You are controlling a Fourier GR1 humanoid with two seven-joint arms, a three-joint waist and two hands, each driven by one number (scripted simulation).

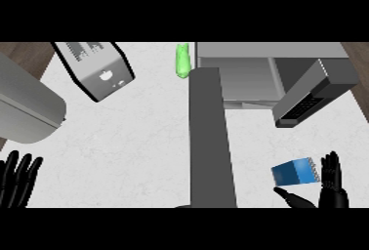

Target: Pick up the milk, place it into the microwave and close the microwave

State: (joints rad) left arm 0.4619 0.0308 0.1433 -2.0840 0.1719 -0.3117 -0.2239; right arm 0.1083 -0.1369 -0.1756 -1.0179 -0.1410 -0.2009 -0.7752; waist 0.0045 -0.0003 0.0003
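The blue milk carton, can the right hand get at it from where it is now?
Probably yes. The right hand is open right beside the blue milk carton, fingers to its right and thumb just below it, and nothing lies between them. The open microwave door stands off to the carton's left.

- The counter (137, 146) runs across the whole view.
- The microwave (245, 73) stands at the far side, right of centre.
- The microwave door (213, 141) swings out from its left edge toward the near edge, splitting the counter into left and right parts.
- A slim bottle (183, 61) lies just left of the microwave, at the far edge.
- A tilted flat device (97, 68) sits far left of the bottle.
- A large rounded appliance (25, 110) is at the left edge.
- The milk (296, 172) is near right, right of the door.
- The right hand (330, 188) is just right of the milk, thumb below it.
- The left hand (18, 180) rests at the near left corner.
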